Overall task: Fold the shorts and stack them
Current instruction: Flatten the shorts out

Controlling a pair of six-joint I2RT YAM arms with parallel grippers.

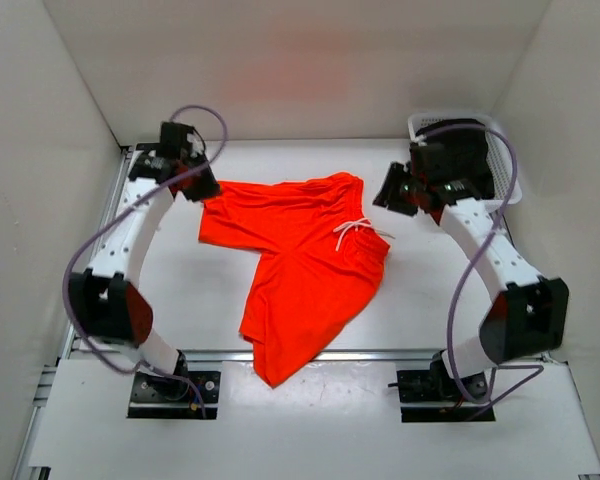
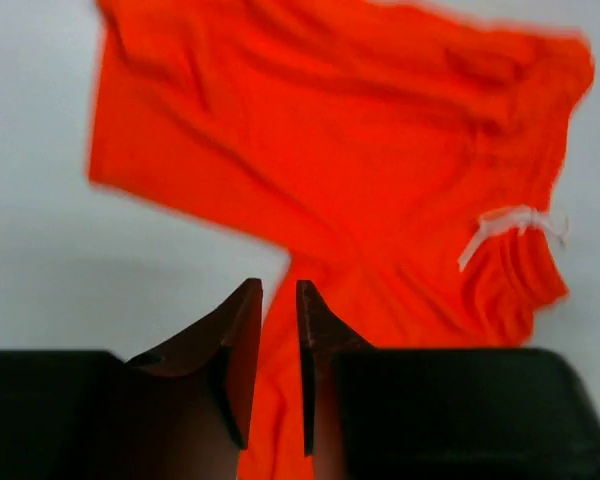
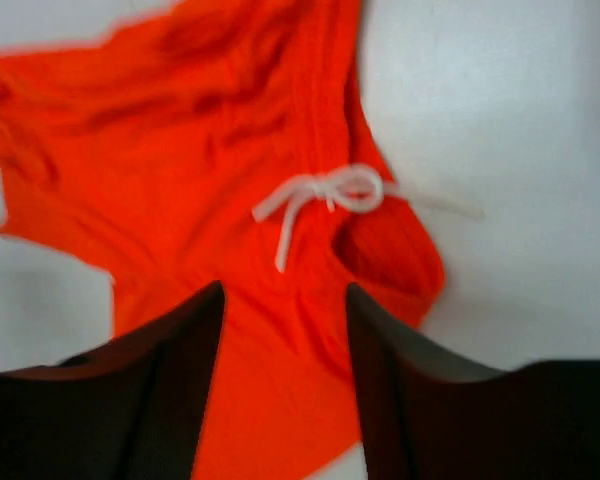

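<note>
The neon-orange shorts (image 1: 300, 255) lie spread and rumpled on the white table, waistband toward the right and white drawstring (image 1: 358, 228) on top. One leg points left, and the other reaches over the near rail. My left gripper (image 1: 204, 188) hovers by the left leg's far corner. In the left wrist view its jaws (image 2: 280, 300) stand a narrow gap apart, holding nothing, with the shorts (image 2: 360, 150) below. My right gripper (image 1: 391, 193) hangs just right of the waistband. Its jaws (image 3: 285, 300) are partly open above the shorts (image 3: 210, 180) near the drawstring (image 3: 325, 192).
A white basket (image 1: 500, 135) stands at the back right corner, behind the right arm. White walls close in the table on the left, back and right. A metal rail (image 1: 380, 355) runs along the near edge between the two arm bases.
</note>
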